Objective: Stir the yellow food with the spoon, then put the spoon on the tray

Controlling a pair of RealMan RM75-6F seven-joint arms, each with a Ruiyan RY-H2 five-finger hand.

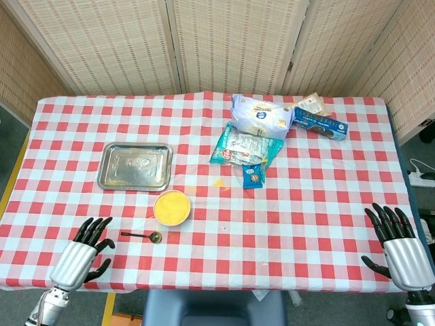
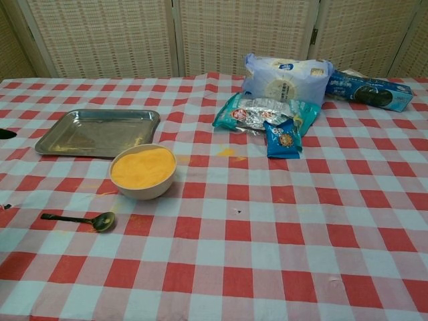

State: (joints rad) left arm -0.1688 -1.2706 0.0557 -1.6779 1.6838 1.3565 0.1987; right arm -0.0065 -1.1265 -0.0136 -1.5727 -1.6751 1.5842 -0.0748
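While both of our hands hover at the near edge of the bench (image 1: 326,204), neither holds anything. Our left hand (image 1: 81,251) sits at the near left corner with its dark fingers (image 1: 92,229) spread and pointing toward the far side, released and empty. Our right hand (image 1: 397,244) sits at the near right edge, fingers likewise apart and empty. In the chest view we can make out only a dark sliver at the left border, so that view tells us nothing about either hand.

The spoon (image 1: 141,236) lies flat on the red-and-white checked cloth, handle pointing left and bowl to the right, near our left hand but apart from it. Just beyond the spoon's bowl stands the bowl of yellow food (image 1: 172,207), filled with a yellow powder; in the chest view the spoon (image 2: 79,219) lies clearly apart from the bowl (image 2: 143,172). Farther back and to the left rests the metal tray (image 1: 134,166), close to the bowl without touching it.

Toward the far right of the bench we see a cluster of snack packets (image 1: 246,151), a pale bag (image 1: 258,117) behind them, and a blue box (image 1: 320,123) beside that.
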